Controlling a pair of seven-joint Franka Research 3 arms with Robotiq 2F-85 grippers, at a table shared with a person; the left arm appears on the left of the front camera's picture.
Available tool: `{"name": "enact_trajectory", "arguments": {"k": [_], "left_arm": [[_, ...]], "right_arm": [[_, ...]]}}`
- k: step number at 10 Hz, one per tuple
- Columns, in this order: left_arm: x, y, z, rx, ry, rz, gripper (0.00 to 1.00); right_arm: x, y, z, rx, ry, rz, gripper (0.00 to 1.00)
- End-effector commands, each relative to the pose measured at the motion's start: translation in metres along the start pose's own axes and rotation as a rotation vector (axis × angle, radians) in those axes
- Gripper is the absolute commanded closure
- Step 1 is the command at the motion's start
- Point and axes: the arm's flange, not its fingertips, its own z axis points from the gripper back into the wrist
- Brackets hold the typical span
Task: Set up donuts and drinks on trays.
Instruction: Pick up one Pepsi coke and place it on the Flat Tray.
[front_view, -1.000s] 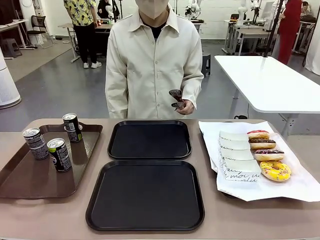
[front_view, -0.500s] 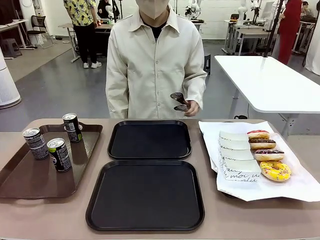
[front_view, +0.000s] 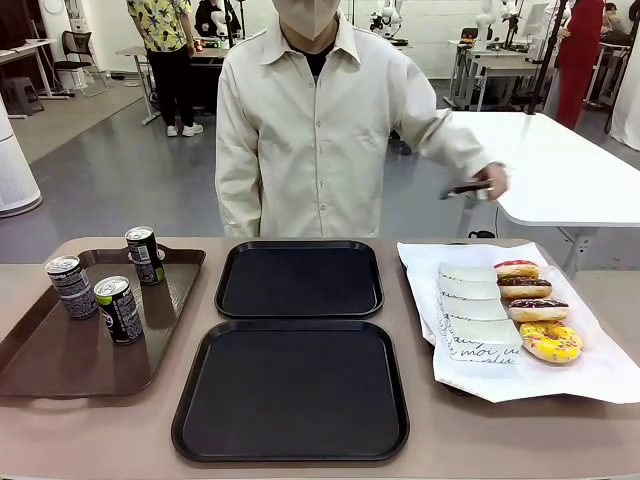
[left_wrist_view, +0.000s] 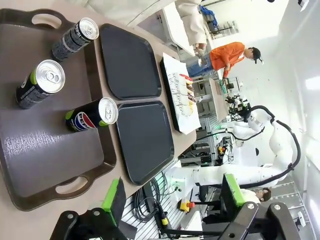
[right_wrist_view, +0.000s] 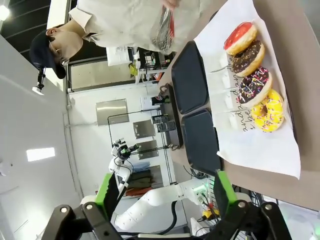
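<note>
Two black trays lie bare in the middle of the table, one far (front_view: 299, 278) and one near (front_view: 291, 388). Three dark drinks cans (front_view: 118, 308) stand on a brown tray (front_view: 60, 355) at the left. Several donuts (front_view: 538, 309) beside white sleeves lie in a row on white paper (front_view: 600, 375) at the right. In the left wrist view my left gripper (left_wrist_view: 172, 200) hangs open off to the side of the cans (left_wrist_view: 92, 114). My right gripper (right_wrist_view: 165, 195) is open too, off to the side of the donuts (right_wrist_view: 253, 86). Both black trays appear in the left wrist view (left_wrist_view: 145, 140) and in the right wrist view (right_wrist_view: 200, 142).
A person in a cream jacket stands at the far side, holding tongs (front_view: 468, 187) out to the right, above the far end of the donut paper. A white table (front_view: 540, 160) stands behind on the right. Bare tabletop runs along the front edge.
The person's hand with the tongs has swung from in front of the chest out to the right, towards the donuts. Cans, trays and donuts have stayed put.
</note>
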Motion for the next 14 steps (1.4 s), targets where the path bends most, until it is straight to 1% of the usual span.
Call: {"name": "enact_trajectory", "arguments": {"k": [1,14], "left_arm": [[-0.0024,-0.0011,0.0,-0.02,-0.013,-0.014,0.0],[-0.0024,-0.0011,0.0,-0.02,-0.013,-0.014,0.0]], "right_arm": [[0.002,0.0004,-0.0017,0.023,-0.005,0.003,0.0],[0.002,0.0004,-0.0017,0.023,-0.005,0.003,0.0]]}}
